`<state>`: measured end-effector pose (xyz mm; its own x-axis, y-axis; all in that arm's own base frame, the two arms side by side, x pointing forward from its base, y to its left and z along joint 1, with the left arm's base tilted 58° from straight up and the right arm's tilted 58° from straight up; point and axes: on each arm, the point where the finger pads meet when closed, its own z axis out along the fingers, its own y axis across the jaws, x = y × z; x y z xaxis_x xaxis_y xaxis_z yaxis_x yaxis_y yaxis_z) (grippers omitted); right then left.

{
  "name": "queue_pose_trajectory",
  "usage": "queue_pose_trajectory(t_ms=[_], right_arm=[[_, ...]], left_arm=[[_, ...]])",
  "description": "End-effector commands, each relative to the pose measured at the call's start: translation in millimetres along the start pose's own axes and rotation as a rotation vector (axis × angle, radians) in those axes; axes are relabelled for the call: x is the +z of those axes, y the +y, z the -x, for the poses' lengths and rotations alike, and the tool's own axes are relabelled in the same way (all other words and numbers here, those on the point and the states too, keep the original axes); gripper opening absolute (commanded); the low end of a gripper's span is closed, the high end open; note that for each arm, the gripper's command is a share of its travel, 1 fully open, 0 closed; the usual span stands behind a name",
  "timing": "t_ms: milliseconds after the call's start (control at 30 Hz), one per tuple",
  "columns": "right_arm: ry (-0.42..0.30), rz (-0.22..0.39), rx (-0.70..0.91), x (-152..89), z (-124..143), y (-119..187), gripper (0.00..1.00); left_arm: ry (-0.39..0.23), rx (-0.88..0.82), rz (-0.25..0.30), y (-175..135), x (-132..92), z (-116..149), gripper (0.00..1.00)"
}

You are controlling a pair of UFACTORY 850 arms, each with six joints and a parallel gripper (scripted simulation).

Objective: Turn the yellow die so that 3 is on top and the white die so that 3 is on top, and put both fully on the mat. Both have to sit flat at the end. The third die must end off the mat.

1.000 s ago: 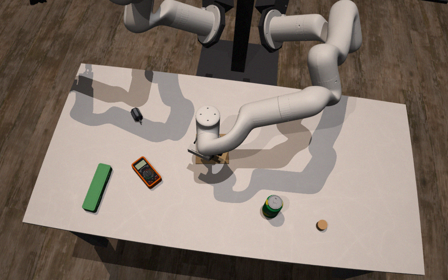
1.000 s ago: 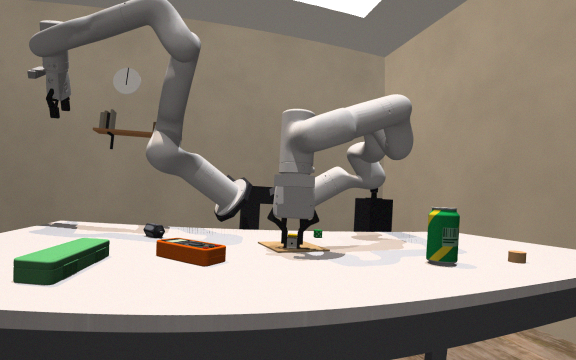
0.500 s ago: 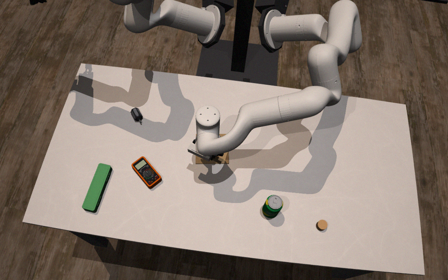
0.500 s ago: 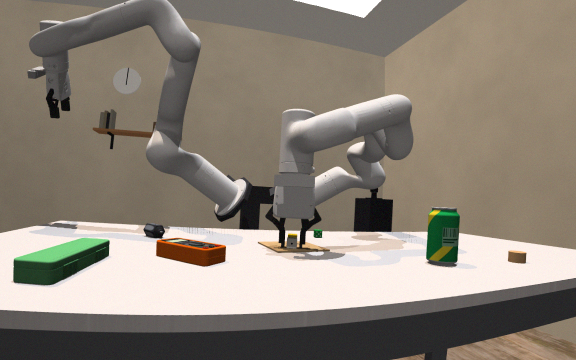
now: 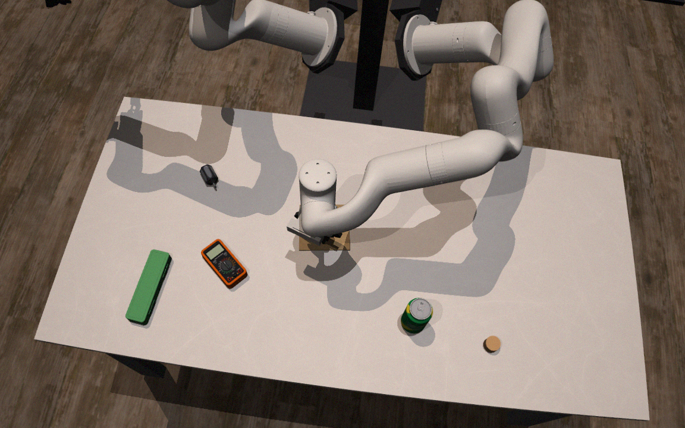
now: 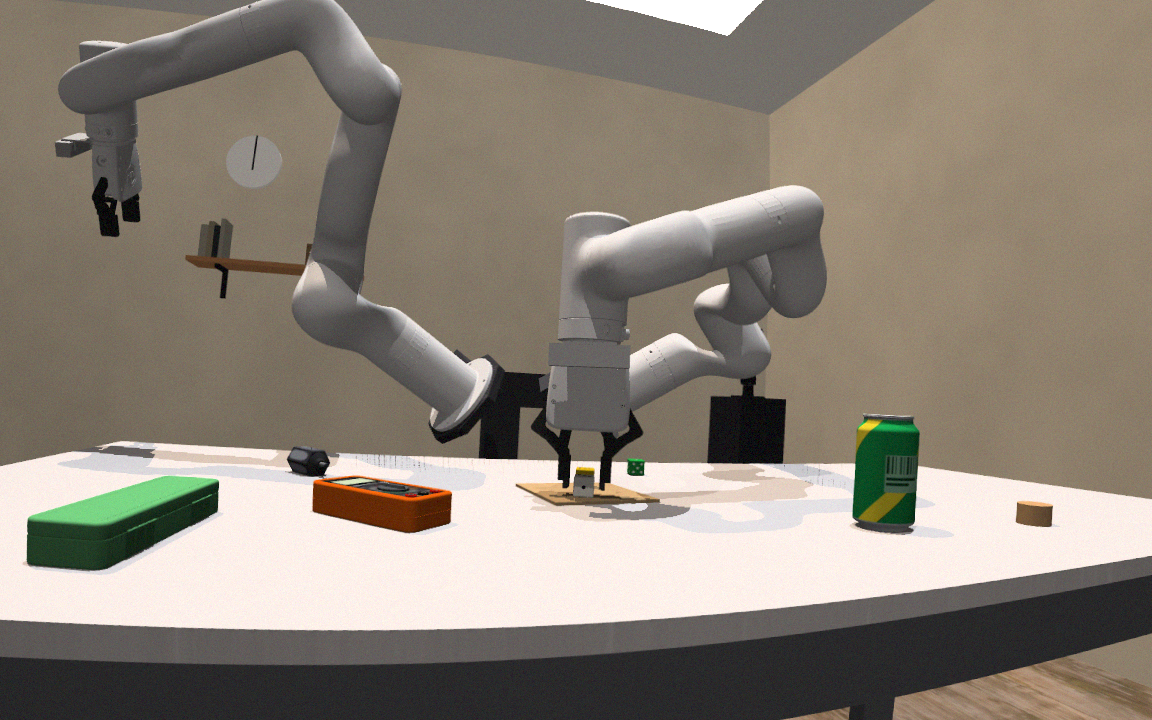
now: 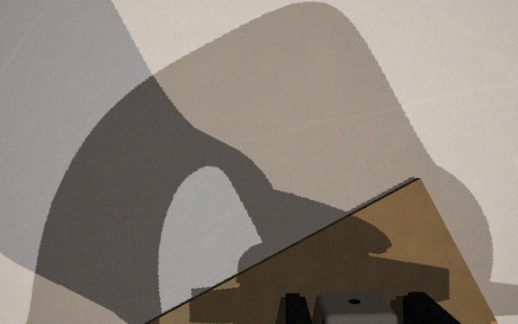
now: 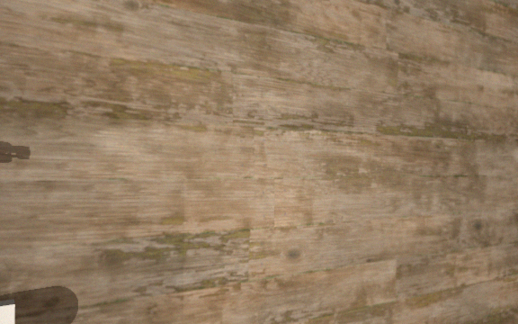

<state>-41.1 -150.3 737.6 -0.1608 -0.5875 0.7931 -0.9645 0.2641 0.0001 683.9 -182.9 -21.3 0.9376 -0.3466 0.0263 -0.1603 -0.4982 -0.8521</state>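
Observation:
A wooden mat lies mid-table. The white die is on it, one pip on its side facing the exterior camera; its top face is not readable. My left gripper points down around the white die, fingers part-open with a gap on each side. The yellow die shows only as a strip above the white die in the exterior view, apparently behind it; its top is unreadable. The green die is off the mat, behind it. My right gripper is open, high in the air.
A black object, an orange multimeter and a green case lie on one side. A green can and a small brown disc stand on the other.

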Motion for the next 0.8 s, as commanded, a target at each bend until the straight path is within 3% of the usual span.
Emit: queue_pose_trajectory(t_ms=[0, 100, 467, 767], right_arm=[[0.002, 0.0, 0.0, -1, 0, 0, 1.0], [0.002, 0.0, 0.0, -1, 0, 0, 1.0], [0.002, 0.0, 0.0, -1, 0, 0, 1.0], [0.002, 0.0, 0.0, -1, 0, 0, 1.0]], left_arm=[[0.002, -0.001, 0.0, 0, -17, -1, 0.43], [0.002, -0.001, 0.0, 0, -22, -1, 0.43], [0.002, -0.001, 0.0, 0, -76, -1, 0.43], [0.002, -0.001, 0.0, 0, -84, -1, 0.43]])
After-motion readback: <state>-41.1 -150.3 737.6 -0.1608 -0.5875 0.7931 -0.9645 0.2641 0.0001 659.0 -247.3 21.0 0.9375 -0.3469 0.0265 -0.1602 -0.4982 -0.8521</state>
